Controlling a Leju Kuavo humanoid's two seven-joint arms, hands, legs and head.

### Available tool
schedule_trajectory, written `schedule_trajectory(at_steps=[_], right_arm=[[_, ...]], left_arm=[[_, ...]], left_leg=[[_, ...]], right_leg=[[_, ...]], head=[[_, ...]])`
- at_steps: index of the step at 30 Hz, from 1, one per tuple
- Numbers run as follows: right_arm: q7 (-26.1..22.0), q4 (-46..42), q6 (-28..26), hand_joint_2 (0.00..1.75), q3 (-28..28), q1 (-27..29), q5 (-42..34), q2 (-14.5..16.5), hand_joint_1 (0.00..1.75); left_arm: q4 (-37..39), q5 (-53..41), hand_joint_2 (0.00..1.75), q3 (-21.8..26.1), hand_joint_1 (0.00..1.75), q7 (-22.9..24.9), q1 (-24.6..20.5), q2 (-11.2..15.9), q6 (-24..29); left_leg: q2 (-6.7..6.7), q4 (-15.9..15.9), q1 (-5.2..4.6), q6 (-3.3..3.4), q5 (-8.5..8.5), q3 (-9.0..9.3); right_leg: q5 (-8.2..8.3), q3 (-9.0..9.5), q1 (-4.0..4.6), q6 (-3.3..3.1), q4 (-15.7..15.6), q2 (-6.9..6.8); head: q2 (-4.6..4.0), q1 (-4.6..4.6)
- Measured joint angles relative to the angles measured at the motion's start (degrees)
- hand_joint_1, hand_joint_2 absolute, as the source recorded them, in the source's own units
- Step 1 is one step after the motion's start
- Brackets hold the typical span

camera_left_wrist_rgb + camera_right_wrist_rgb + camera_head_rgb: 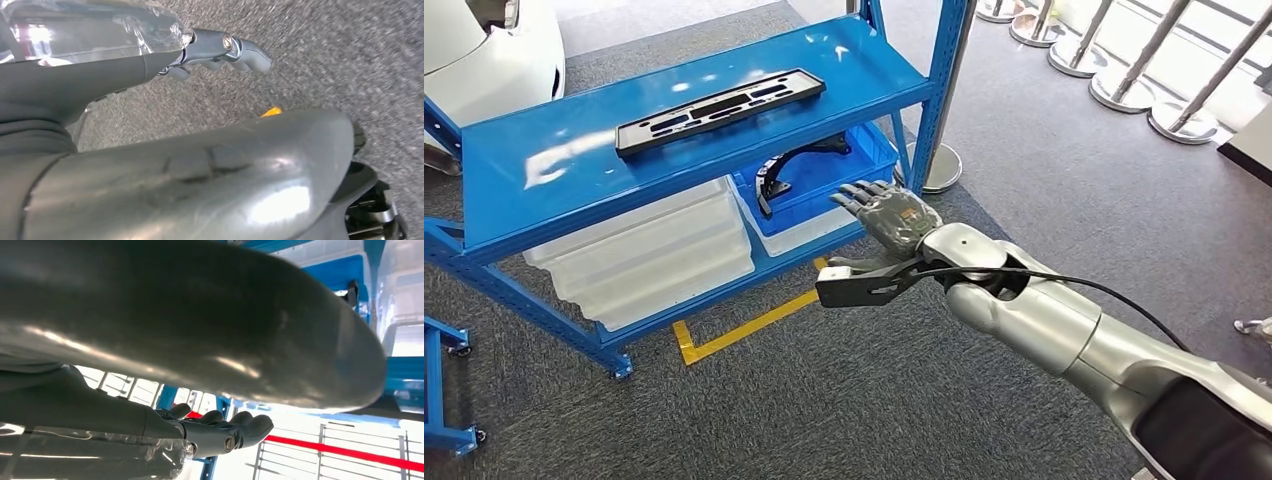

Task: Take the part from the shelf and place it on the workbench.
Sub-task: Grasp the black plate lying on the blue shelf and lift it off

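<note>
The right robot hand, fingers spread and holding nothing, hovers just off the blue bin rim.

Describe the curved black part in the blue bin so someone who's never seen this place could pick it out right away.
Start at the blue metal shelf and look to its lower level, right end, where a blue bin sits on a clear one. The curved black part lies inside it, just beyond the right robot hand. Unlike the flat, straight black plate on the top shelf, it is arched and thin.

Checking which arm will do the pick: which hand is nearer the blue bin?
Right. The right hand hovers at the blue bin; the left hand hangs over carpet.
</note>
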Motion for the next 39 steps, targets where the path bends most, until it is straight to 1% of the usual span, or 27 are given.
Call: schedule_trajectory(at_steps=[1, 2, 3, 4, 6, 9, 12, 16, 20, 27, 39], right_arm=[[0.00, -0.01, -0.01, 0.00, -0.04, -0.02, 0.05, -0.04, 0.00], [-0.01, -0.02, -0.04, 0.00, -0.07, 0.01, 0.10, -0.07, 0.00], [-0.01, -0.03, -0.09, 0.00, -0.10, 0.05, 0.15, -0.07, 0.00], [0.00, -0.02, -0.15, 0.00, -0.15, 0.07, 0.20, -0.08, 0.00], [-0.11, 0.02, -0.33, 0.00, -0.30, 0.06, 0.26, -0.07, 0.00], [-0.79, 0.20, -0.65, 0.00, -0.39, 0.01, 0.26, 0.13, 0.00], [-1.70, 0.67, -0.97, 0.00, -0.39, 0.00, 0.17, 0.61, 0.00], [-2.55, 1.51, -1.75, 0.00, -0.39, -0.09, -0.07, 1.55, 0.00], [-3.10, 2.91, -4.32, 0.00, -0.52, -0.35, -0.75, 2.52, 0.00], [-4.03, 5.23, -6.82, 0.00, -1.73, -0.47, -2.45, 3.21, 0.00], [-4.43, 7.10, -7.31, 0.00, -2.74, -0.48, -3.45, 3.89, 0.00]], left_arm=[[0.01, 0.00, 0.00, 0.00, 0.00, 0.01, -0.05, 0.00, 0.03], [0.01, 0.01, 0.00, 0.00, 0.00, 0.06, -0.10, -0.01, 0.05], [0.01, 0.00, 0.00, 0.00, 0.00, 0.16, -0.13, -0.01, 0.08], [0.01, -0.02, 0.00, 0.00, 0.00, 0.31, -0.18, -0.01, 0.09], [0.01, -0.12, 0.00, 0.00, 0.00, 0.65, -0.18, 0.00, 0.09], [0.01, -0.34, 0.00, -0.01, 0.00, 0.91, -0.35, -0.01, 0.09], [0.01, -0.62, 0.00, -0.02, 0.00, 1.01, -0.44, -0.01, 0.09], [0.01, -0.64, 0.00, -0.02, 0.00, 1.09, -0.52, -0.01, 0.20], [0.01, -0.27, 0.00, -0.02, 0.00, 1.15, -0.49, -0.02, 0.30], [0.01, -0.01, 0.00, -0.02, 0.00, 0.58, -0.25, -0.02, 0.61], [0.01, -0.08, 0.00, -0.02, 0.00, 0.02, -0.26, -0.02, 0.67]], left_leg=[[-0.01, 0.51, 0.02, -0.39, -0.52, 0.06], [-0.01, 0.87, -0.01, -0.75, -0.88, 0.01], [0.00, 1.19, -0.08, -0.93, -1.16, -0.11], [0.01, 1.38, -0.13, -0.97, -1.27, -0.20], [0.06, 1.31, -0.07, -0.80, -1.36, -0.14], [0.09, 0.87, 0.00, -0.81, -1.34, 0.09], [0.08, 0.56, 0.04, -1.06, -1.29, 0.18], [0.08, 0.40, 0.09, -1.50, -1.22, 0.21], [0.06, 0.37, 0.13, -1.95, -1.20, 0.20], [0.04, 0.40, 0.04, -1.95, -1.19, 0.26], [0.03, 0.42, 0.03, -1.92, -1.23, 0.32]], right_leg=[[1.47, 1.16, 0.04, 0.04, -3.13, -0.11], [2.06, 1.86, 0.11, -0.12, -5.01, -0.17], [1.90, 2.12, 0.19, -0.29, -5.71, -0.17], [1.82, 2.17, 0.26, -0.51, -5.99, -0.09], [1.74, 2.13, 0.30, -0.72, -6.02, 0.02], [1.47, 2.20, 0.46, -1.14, -6.03, 0.06], [1.30, 2.24, 0.56, -1.43, -6.03, -0.01], [1.27, 2.24, 0.64, -1.60, -6.01, -0.02], [1.30, 2.27, 0.68, -1.66, -6.01, -0.04], [1.33, 2.47, 0.63, -1.67, -6.16, -0.07], [1.35, 2.59, 0.61, -1.66, -6.32, -0.07]], head=[[0.00, 0.43], [0.00, 0.70], [0.00, 0.78], [0.00, 0.68], [0.00, 0.25], [0.00, -0.46], [0.00, -1.06], [0.00, -1.51], [0.00, -1.54], [0.00, -1.18], [0.00, -1.24]])
